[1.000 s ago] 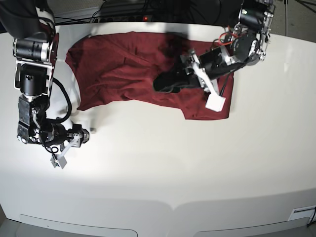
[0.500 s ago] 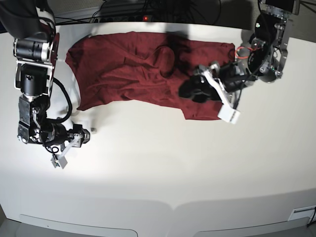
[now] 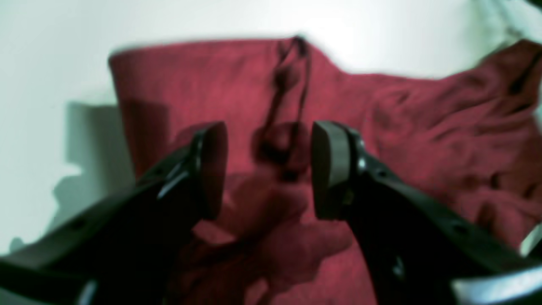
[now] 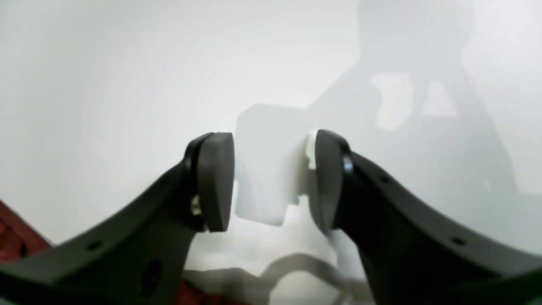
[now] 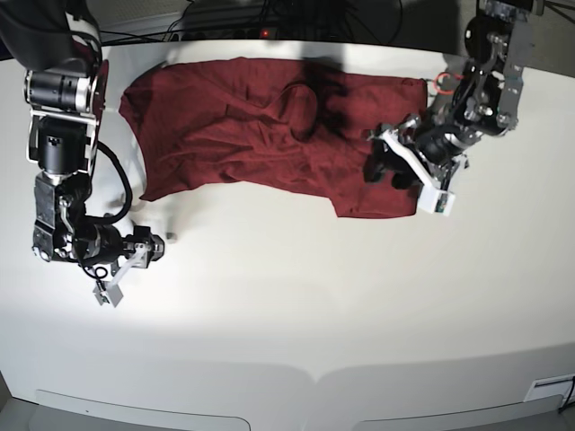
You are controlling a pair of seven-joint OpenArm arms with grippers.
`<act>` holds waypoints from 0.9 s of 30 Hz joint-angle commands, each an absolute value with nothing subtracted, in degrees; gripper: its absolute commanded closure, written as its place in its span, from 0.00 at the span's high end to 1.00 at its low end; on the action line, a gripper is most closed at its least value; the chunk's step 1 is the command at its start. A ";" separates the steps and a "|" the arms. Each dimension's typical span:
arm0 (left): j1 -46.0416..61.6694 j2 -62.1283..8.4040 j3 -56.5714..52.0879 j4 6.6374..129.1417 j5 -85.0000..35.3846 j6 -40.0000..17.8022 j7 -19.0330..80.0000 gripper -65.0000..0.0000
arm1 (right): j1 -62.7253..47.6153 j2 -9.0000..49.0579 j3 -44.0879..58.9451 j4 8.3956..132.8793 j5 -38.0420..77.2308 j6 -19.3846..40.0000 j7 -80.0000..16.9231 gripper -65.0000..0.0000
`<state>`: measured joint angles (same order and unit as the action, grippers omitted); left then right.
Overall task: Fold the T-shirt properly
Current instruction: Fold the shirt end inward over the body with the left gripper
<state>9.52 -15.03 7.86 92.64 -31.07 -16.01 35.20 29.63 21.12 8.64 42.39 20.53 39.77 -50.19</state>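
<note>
The T-shirt (image 5: 243, 126) is dark red and lies rumpled along the back of the white table, its neck opening (image 5: 301, 108) facing up. My left gripper (image 5: 406, 172) hovers open over the shirt's right end. In the left wrist view its fingers (image 3: 211, 169) stand wide apart above wrinkled red cloth (image 3: 423, 127), with nothing between them. My right gripper (image 5: 130, 268) is open, low over bare table left of the shirt. The right wrist view shows that gripper (image 4: 271, 182) holding nothing, with a sliver of red cloth (image 4: 12, 237) at the lower left.
The white table (image 5: 287, 314) stretches wide in front of the shirt. Cables and a power strip with a red light (image 5: 265, 33) lie beyond the back edge. The right arm's column (image 5: 58, 135) stands beside the shirt's left end.
My left arm has swung right, from the middle of the shirt to its right end, staying open. The shirt's centre is now uncovered. The right arm has not moved.
</note>
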 commanded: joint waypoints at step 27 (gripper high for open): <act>9.32 -2.13 16.25 93.21 -26.50 -16.25 31.20 0.47 | 30.46 21.58 8.62 42.74 20.10 40.00 -51.72 0.48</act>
<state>10.17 -2.31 16.23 92.25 -25.85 -15.57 32.95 29.63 21.12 8.64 42.39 20.53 39.77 -50.26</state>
